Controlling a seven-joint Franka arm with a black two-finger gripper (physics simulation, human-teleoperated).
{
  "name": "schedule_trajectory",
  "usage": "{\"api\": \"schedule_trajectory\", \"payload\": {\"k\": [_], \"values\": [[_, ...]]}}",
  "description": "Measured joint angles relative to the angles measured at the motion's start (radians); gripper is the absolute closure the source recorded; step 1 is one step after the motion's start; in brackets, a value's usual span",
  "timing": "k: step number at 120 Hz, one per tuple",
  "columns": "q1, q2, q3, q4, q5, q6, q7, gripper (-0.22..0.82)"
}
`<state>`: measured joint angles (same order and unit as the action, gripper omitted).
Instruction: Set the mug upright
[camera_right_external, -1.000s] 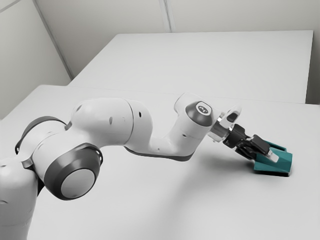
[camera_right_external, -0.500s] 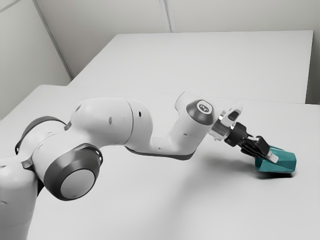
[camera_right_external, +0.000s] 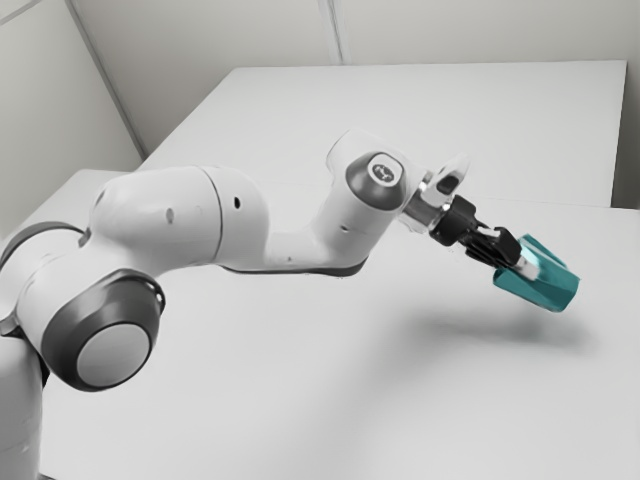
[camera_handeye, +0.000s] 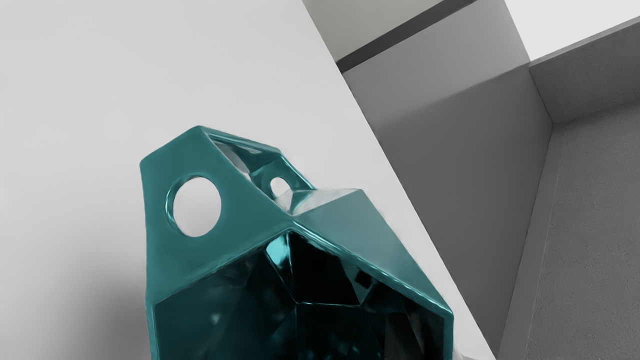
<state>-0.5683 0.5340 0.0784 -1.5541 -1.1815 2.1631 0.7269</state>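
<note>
The teal faceted mug (camera_right_external: 552, 288) hangs tilted above the table in the exterior view, its shadow separate beneath it. My gripper (camera_right_external: 524, 264) is shut on the mug at its end nearer the hand, reaching down from the upper left. In the wrist view the open mouth of the mug (camera_handeye: 327, 202) faces the camera, and its angular handle with a round hole stands out on one side. A pale sliver of my gripper (camera_handeye: 440, 351) appears beside the mug's rim; most of the fingers are hidden there.
The white table (camera_right_external: 300, 400) stretches below the arm and mug. Behind it is another white tabletop (camera_right_external: 420, 120). Grey walls (camera_handeye: 430, 150) rise beyond the table's edge in the wrist view.
The mug has risen off the table with my gripper, shifting slightly toward the exterior view's left and tilting its far end downward. The arm has lifted and drawn back.
</note>
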Motion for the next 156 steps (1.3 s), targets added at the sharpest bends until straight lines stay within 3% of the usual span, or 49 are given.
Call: {"api": "schedule_trajectory", "payload": {"k": [48,89,156], "values": [[0.125,-0.189,-0.002,-0.075,0.489,-0.119,-0.126,0.79],[0.208,-0.361,-0.013,-0.238,0.833,-0.204,-0.266,0.79],[0.283,-0.511,-0.026,-0.444,1.257,-0.248,-0.483,0.78]]}}
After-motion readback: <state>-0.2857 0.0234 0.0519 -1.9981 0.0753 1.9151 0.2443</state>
